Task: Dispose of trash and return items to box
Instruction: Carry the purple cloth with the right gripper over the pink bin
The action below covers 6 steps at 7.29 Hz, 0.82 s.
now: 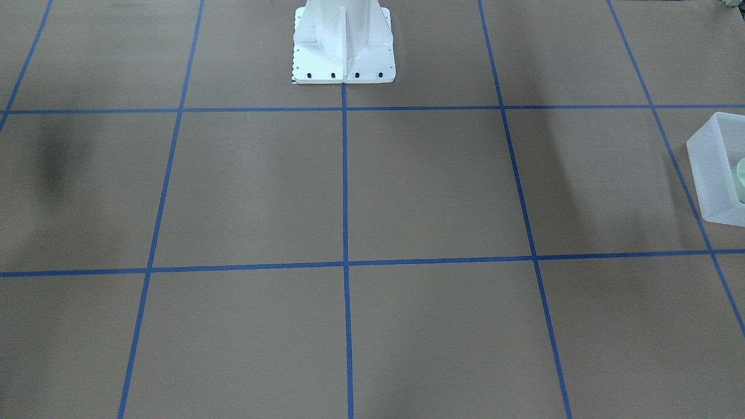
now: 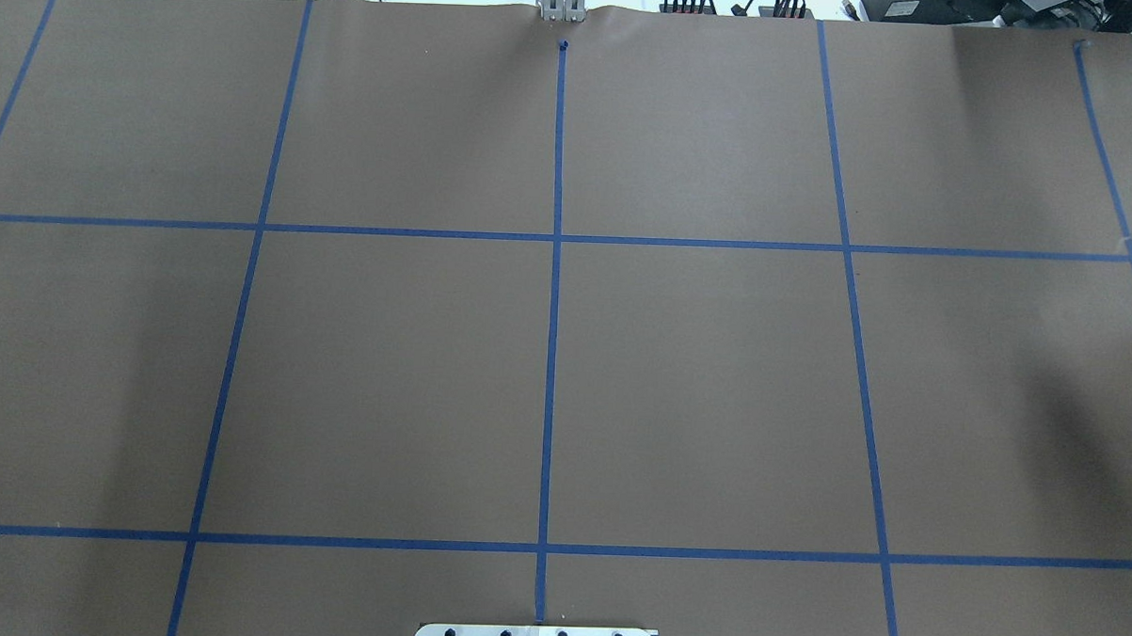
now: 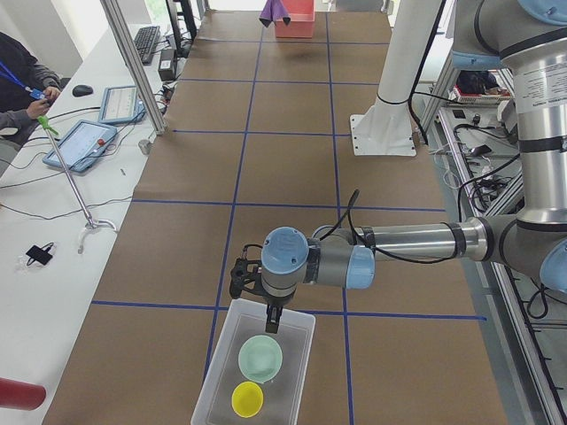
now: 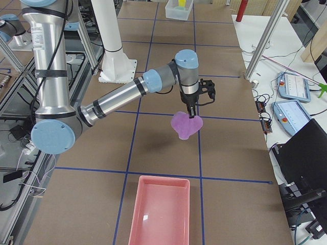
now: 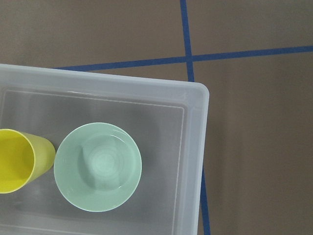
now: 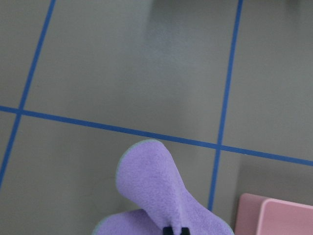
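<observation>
The pale mint-green bowl sits upright in the frosted white box, beside a yellow cup. The box and the bowl also show in the exterior left view, and the box at the front-facing view's right edge. My left gripper hangs just above the box's far end; I cannot tell whether it is open or shut. My right gripper is shut on a purple cloth and holds it above the table. The cloth fills the bottom of the right wrist view.
A pink tray lies on the table at the robot's right end, near the held cloth; its corner shows in the right wrist view. The white post's foot stands at the middle of the table's long edge. Side benches hold tablets and cables.
</observation>
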{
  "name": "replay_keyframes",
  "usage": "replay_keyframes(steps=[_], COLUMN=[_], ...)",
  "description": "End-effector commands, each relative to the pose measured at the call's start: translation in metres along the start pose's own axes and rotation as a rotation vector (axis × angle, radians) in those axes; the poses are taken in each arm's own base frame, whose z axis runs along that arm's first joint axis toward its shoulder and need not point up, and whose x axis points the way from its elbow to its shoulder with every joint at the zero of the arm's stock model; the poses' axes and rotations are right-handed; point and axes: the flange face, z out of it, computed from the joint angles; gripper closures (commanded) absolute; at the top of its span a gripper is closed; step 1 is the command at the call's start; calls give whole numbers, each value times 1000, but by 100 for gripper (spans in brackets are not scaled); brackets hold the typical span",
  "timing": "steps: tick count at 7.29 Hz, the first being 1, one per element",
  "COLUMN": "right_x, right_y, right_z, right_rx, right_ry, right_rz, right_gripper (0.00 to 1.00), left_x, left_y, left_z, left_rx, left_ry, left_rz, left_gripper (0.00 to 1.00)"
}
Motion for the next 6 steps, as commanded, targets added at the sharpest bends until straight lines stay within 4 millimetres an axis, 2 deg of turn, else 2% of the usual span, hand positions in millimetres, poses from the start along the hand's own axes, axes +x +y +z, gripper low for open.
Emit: replay_keyframes(steps=[1,3,4,6], right_x=[112,149,169,212], right_y=[52,106,122,142], right_z=[14,28,29,78], right_rx=[-38,-115,-159,-184], right_ry=[5,96,163,157], right_rz=[-88,-141,-194,-195], right_gripper=[100,100,100,100], left_x=[1,1,1,2], left_y=[0,0,-1,-1], left_z=[-1,0,-1,-2], left_rx=[1,1,3,6], left_ry=[0,0,0,0], left_rz=[2,3,4,8], left_gripper=[2,2,2,2])
